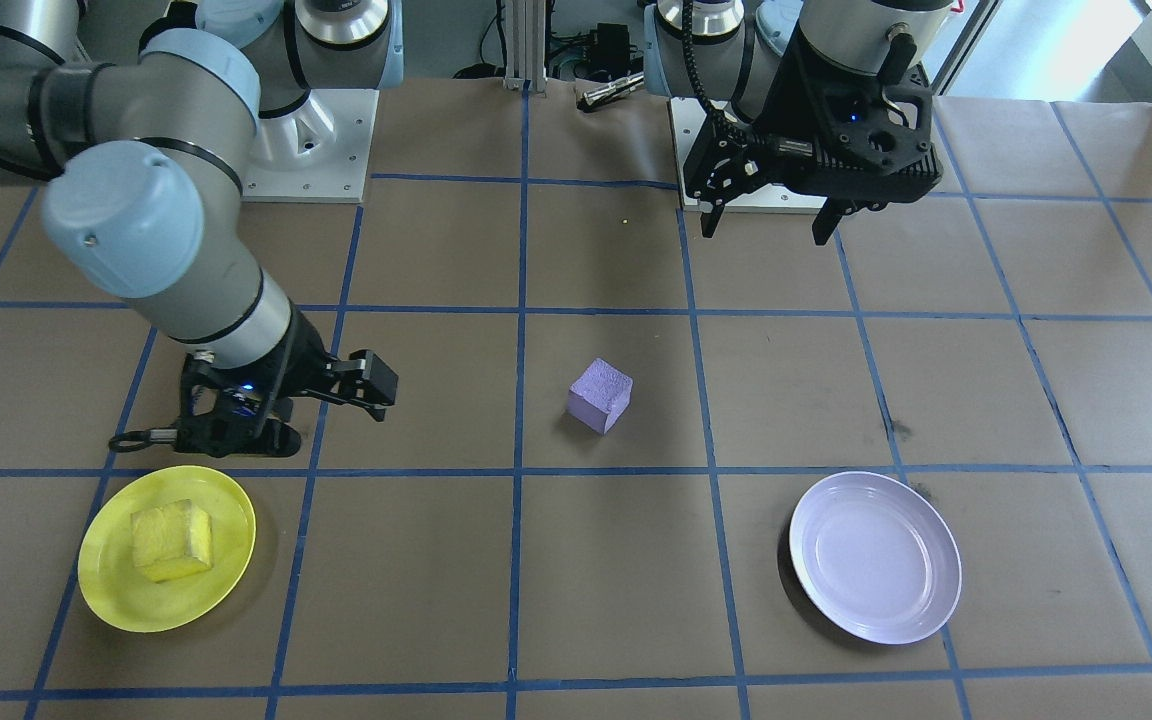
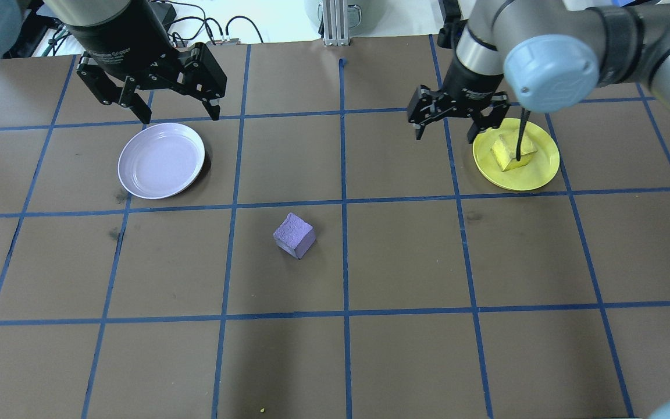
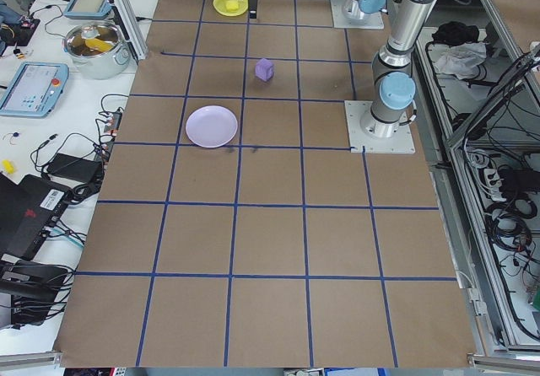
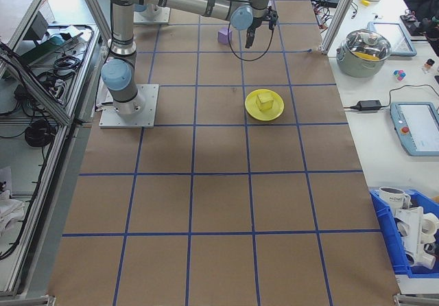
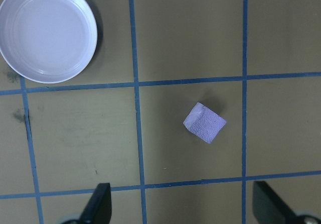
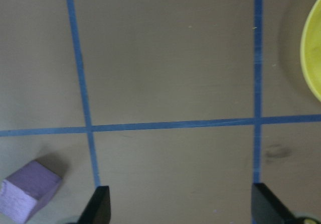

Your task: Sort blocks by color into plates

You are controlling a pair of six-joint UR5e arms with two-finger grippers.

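Observation:
A yellow block (image 1: 172, 541) lies in the yellow plate (image 1: 106, 590). The light purple block (image 2: 294, 235) sits alone on the paper near the table's middle, also seen in the left wrist view (image 5: 204, 123). The lavender plate (image 2: 161, 160) holds nothing. My right gripper (image 2: 445, 135) is open and holds nothing; it hangs just beside the yellow plate (image 2: 538, 174), toward the table's middle. My left gripper (image 2: 175, 113) is open and holds nothing, raised over the table, nearer the purple block than the lavender plate. The right wrist view catches the purple block (image 6: 27, 194) at its lower left corner.
Brown paper with a blue tape grid (image 2: 344, 201) covers the table. The arms' metal base plates (image 1: 311, 145) stand at the robot's edge. A steel pot (image 4: 368, 49) and tablets (image 4: 415, 124) sit on side benches off the table.

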